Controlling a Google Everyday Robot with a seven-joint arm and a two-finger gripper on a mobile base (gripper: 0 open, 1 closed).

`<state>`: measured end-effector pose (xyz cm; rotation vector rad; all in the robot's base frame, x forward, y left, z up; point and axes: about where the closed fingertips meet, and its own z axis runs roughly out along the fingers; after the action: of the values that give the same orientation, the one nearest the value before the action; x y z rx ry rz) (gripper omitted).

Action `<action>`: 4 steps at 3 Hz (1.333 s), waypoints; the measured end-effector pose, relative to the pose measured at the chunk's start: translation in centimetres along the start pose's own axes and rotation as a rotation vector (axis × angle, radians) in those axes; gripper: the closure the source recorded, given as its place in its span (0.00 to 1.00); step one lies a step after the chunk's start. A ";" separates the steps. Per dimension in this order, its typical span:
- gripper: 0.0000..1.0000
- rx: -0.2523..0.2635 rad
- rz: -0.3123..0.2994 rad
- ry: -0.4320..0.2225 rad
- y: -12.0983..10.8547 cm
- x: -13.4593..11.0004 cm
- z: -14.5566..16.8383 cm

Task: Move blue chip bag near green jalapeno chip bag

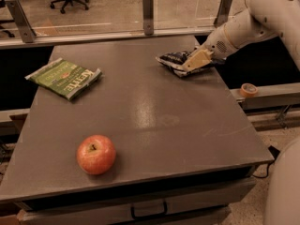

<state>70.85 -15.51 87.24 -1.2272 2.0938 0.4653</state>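
**A:** Where is the small, crinkled, dark blue chip bag with white lettering found?

**B:** It is seen lying on the far right part of the flat grey tabletop, close to the back edge.

**A:** And the gripper?

**B:** The tan-tipped gripper at the end of the white robot arm is placed on the bag's right end, touching it. How wide it is set, and whether the bag is actually held, cannot be told.

**A:** Where is the flat green jalapeno chip bag marked "Kettle"?

**B:** It is laid flat at the far left of the tabletop, near the left edge and well apart from the blue chip bag. About a third of the table's width is left between them.

**A:** What else is seen?

**B:** A round red apple is set stem-up near the front left, well apart from both bags. A small tan tape roll is seen on the ledge beside the table's right side. A low clear panel on a grey post is seen behind the back edge.
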 end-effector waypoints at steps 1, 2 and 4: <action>0.88 0.023 -0.072 -0.098 0.6 -3.5 -3.6; 1.00 0.018 -0.072 -0.097 0.6 -3.5 -3.2; 1.00 0.009 -0.092 -0.099 0.8 -4.0 -2.8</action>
<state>70.52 -14.22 91.99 -1.2640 1.9458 0.4646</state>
